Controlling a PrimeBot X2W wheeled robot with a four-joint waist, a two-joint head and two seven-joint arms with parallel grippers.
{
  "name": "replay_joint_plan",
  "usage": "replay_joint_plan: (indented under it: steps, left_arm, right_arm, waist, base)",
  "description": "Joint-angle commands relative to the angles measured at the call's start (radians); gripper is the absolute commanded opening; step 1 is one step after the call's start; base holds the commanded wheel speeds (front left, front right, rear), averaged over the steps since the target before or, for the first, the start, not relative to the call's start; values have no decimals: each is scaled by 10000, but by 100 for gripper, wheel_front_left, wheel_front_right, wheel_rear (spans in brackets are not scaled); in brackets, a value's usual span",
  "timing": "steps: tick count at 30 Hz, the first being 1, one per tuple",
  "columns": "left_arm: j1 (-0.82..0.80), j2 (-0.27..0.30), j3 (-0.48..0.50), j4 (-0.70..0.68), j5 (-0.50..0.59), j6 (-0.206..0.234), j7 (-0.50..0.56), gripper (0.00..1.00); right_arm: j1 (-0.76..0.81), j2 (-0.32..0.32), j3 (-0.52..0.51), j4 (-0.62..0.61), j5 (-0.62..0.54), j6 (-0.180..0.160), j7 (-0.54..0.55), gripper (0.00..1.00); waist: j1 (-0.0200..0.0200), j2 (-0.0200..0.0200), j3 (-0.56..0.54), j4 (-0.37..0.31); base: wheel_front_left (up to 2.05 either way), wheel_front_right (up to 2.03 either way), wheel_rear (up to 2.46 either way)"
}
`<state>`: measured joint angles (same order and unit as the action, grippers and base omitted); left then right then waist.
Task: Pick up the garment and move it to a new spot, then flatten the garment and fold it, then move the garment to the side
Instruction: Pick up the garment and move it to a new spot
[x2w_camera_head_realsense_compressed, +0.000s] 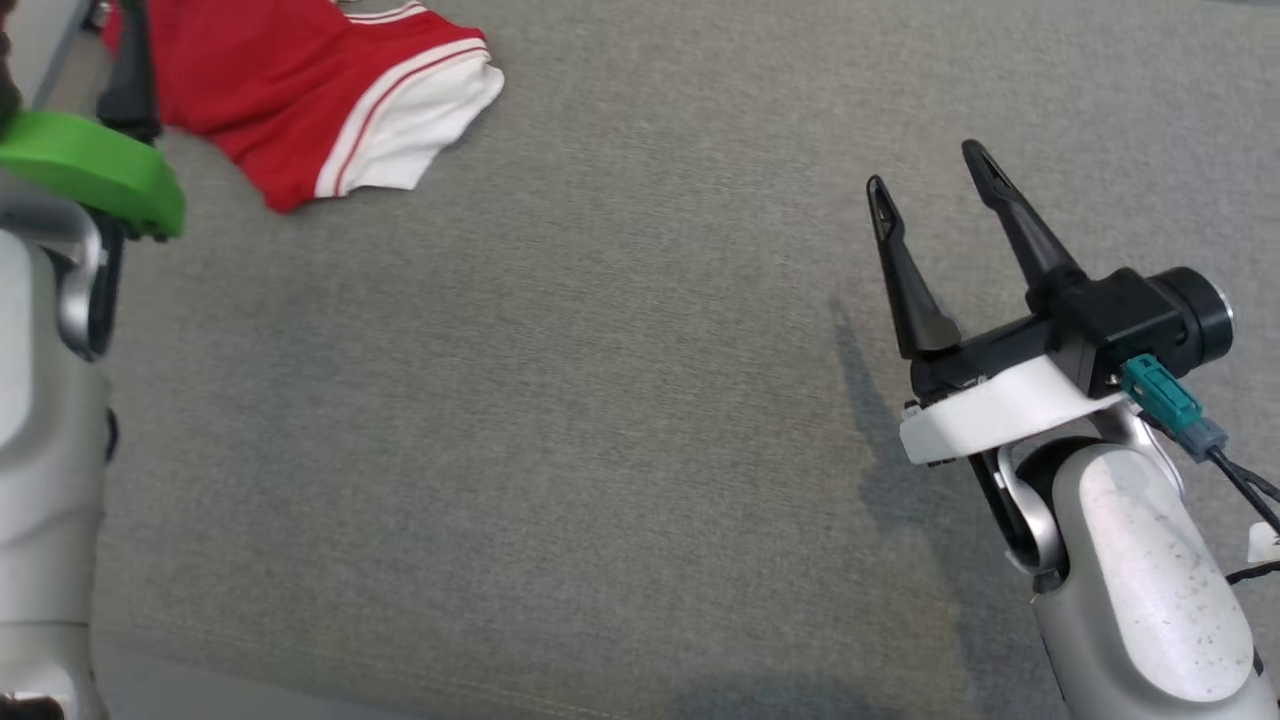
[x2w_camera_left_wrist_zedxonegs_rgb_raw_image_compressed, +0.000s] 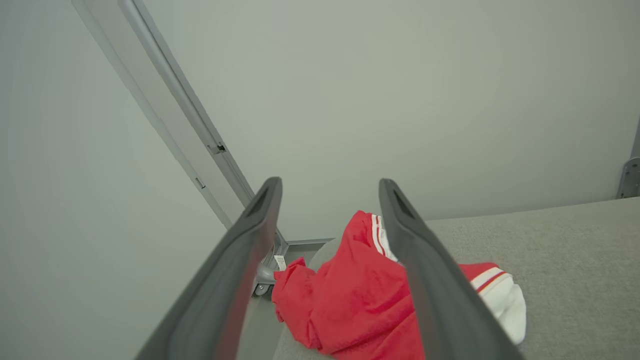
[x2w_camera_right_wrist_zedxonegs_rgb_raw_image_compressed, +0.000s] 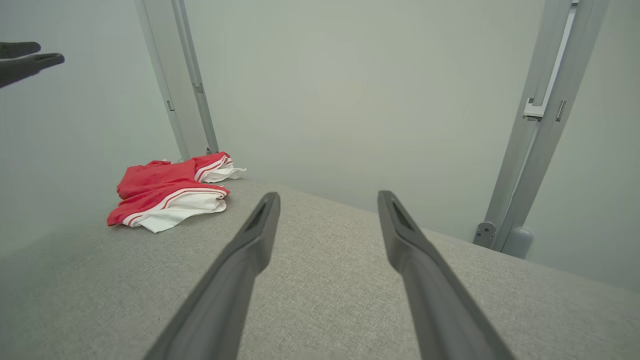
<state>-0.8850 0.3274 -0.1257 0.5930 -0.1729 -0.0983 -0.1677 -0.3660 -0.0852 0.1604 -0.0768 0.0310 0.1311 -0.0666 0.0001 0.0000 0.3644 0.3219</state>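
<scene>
- Red, thin-looking cloth with white bands and red-and-white stripes, the crumpled garment (x2w_camera_left_wrist_zedxonegs_rgb_raw_image_compressed: 350, 300) lies in a heap on the grey woven fabric surface (x2w_camera_head_realsense_compressed: 600, 400). It sits just ahead of and below the left gripper (x2w_camera_left_wrist_zedxonegs_rgb_raw_image_compressed: 330, 185), whose two long dark fingers stand spread wide with nothing between them.
- The right gripper (x2w_camera_head_realsense_compressed: 928, 170) is likewise wide open and empty. The garment lies well away to its forward left, and only bare surface lies beneath its fingers.
- The garment looks soft, light and limp. It will probably sag and trail when lifted, and catch on the textured surface rather than slide.
- A good hold seems to be the white banded edge, where the doubled cloth gives the fingers more to pinch. A raised fold on top of the heap would also do.
- In the left wrist view one finger covers the middle of the heap. In the head view the top edge cuts off the garment's far part, and one of the left gripper's dark fingers crosses one side.
- Whether it is shorts or a shirt cannot be told. Its far side seems to reach the surface's edge.
</scene>
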Motion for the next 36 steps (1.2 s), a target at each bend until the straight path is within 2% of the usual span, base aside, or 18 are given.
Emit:
replay_joint_plan:
  steps: [1, 5, 8, 15, 20, 25, 26, 27, 28, 29, 36]
  left_arm:
    - [-462, 130, 13, 352, -8, -79, 106, 100]
    - [-1349, 524, -36, 1547, -375, -232, 544, 100]
    - [-1752, 519, -352, 2344, -752, -307, 955, 100]
    - [-1958, 625, -2017, 3033, -2160, -324, 1733, 100]
    - [-2213, 961, -2296, 3635, -2389, -309, 1576, 100]
    - [-2467, 991, -2360, 4396, -2286, -31, 1336, 100]
    - [-2498, 966, -2377, 4522, -2284, 3, 1314, 96]
    - [-2537, 952, -2400, 4634, -2271, 17, 1282, 57]
    - [-2577, 951, -2408, 4760, -2279, 23, 1254, 24]
    - [-2598, 953, -2417, 4852, -2285, 15, 1226, 0]
    - [-2978, 851, -2586, 5071, -2242, -131, 611, 0]
  right_arm:
    - [-186, -78, -80, -170, -101, -6, 35, 100]
    - [-284, -77, -291, -569, -162, -6, 130, 100]
    - [-240, -77, -510, -814, -202, -6, 144, 100]
    - [-59, -8, -979, -1121, -293, -6, 104, 100]
    - [-16, 20, -1025, -1328, -373, -6, 129, 100]
    - [-58, 39, -942, -1409, -426, -6, 153, 100]
    - [-59, 40, -930, -1398, -419, -6, 151, 100]
    - [-63, 43, -921, -1383, -410, -6, 143, 100]
    - [-64, 49, -904, -1376, -409, -6, 135, 100]
    - [-67, 56, -895, -1369, -404, -6, 117, 100]
    - [-23, 87, -945, -1095, -281, -6, -109, 100]
  waist:
    - [-1, 0, 1595, -1657]
    - [-1, 0, 2231, -2278]
    - [-1, 0, 2574, -2525]
    - [-1, 0, 2907, -2709]
    - [-1, 0, 2972, -2735]
    - [-1, 0, 2946, -2711]
    - [-1, 0, 2930, -2699]
    - [-1, 0, 2908, -2684]
    - [-1, 0, 2884, -2669]
    - [-1, 0, 2853, -2656]
    - [-1, 0, 2240, -2565]
  base:
    - [0, 0, 0]
    - [0, 0, 0]
    - [0, 0, 0]
    - [0, 0, 0]
    - [0, 0, 0]
    - [0, 0, 0]
    - [0, 0, 0]
    - [0, 0, 0]
    - [0, 0, 0]
    - [0, 0, 0]
    - [0, 0, 0]
